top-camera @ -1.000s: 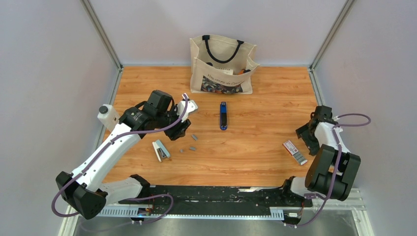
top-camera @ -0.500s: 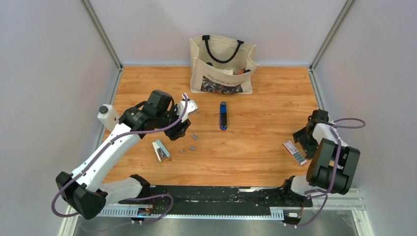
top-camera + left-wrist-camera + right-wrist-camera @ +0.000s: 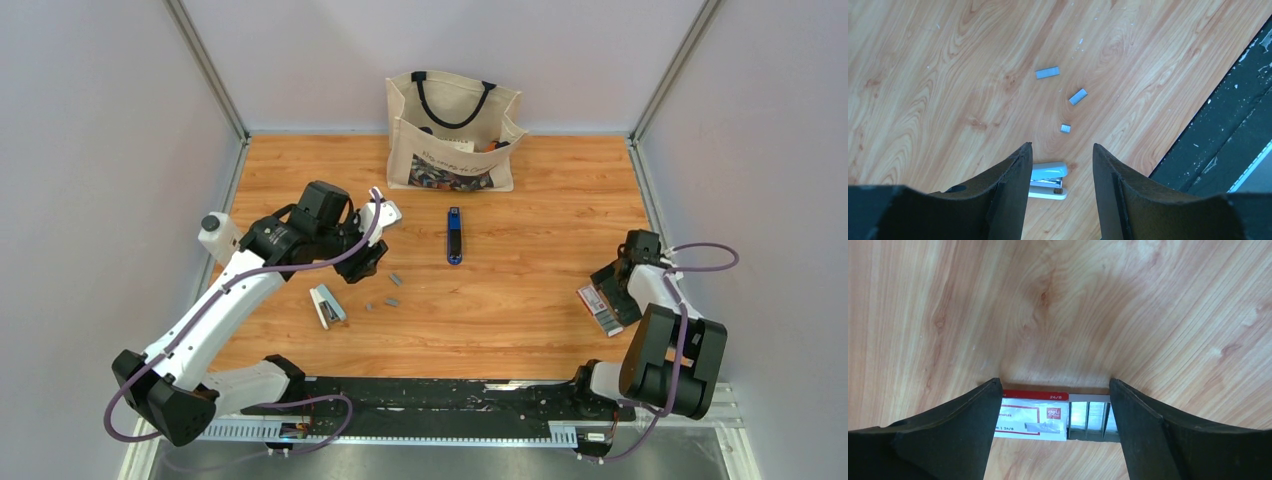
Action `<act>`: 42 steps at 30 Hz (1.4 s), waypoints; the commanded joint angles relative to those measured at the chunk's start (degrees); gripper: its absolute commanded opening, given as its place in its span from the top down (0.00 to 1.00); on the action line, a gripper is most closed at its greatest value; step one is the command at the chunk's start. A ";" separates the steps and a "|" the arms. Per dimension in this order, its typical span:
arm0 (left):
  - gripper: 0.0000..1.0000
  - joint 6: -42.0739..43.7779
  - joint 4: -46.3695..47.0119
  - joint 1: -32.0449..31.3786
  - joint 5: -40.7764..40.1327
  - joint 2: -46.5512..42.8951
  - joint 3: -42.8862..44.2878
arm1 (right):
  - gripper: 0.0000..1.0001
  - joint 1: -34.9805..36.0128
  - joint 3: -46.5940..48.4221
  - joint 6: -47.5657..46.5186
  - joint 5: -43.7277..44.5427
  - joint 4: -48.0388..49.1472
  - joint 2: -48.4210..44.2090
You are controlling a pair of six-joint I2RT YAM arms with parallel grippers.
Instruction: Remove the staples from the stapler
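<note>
At the right edge of the table (image 3: 540, 200), the right gripper (image 3: 1053, 390) stands wide open over a red-and-white box (image 3: 1030, 415), gripping nothing. On the left, the left gripper (image 3: 1060, 150), jaws apart and empty, hangs above a pale stapler (image 3: 1049, 179) and three loose staples (image 3: 1047, 73). Further back, mid-table, the dark blue stapler (image 3: 455, 236) lies apart from both grippers, a canvas bag (image 3: 452, 130) behind it

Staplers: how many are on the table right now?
2. The dark blue stapler lies centrally, in front of the tote bag. The pale grey-blue stapler lies on the left, by the left gripper. The bag's contents are mostly hidden, so more may be inside.
</note>
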 commanded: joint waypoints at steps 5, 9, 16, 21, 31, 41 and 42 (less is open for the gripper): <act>0.44 -0.22 0.12 -0.16 0.55 0.95 3.76 | 0.14 3.29 -7.09 5.55 -9.39 1.22 -0.29; 0.44 -0.57 0.12 -0.07 0.55 0.86 3.58 | 0.14 6.45 -6.83 7.13 -9.57 0.43 -0.90; 0.44 -0.75 0.21 -0.07 0.38 0.51 3.93 | 0.14 14.62 -4.54 12.48 -10.09 -1.59 -1.25; 0.44 -0.83 1.00 -0.07 0.55 0.42 3.32 | 0.14 21.72 -3.40 16.26 -10.01 -3.00 -1.69; 0.44 -0.22 1.17 -0.07 0.47 -0.63 2.61 | 0.11 24.57 9.68 11.80 -2.02 -12.22 -2.48; 0.44 -0.04 1.79 -0.07 1.08 -0.90 2.61 | 0.09 7.62 8.57 0.37 -3.85 -15.75 -5.48; 0.43 0.04 1.61 -0.07 1.17 -0.90 2.70 | 0.08 6.47 7.34 -0.16 -4.20 -15.31 -5.74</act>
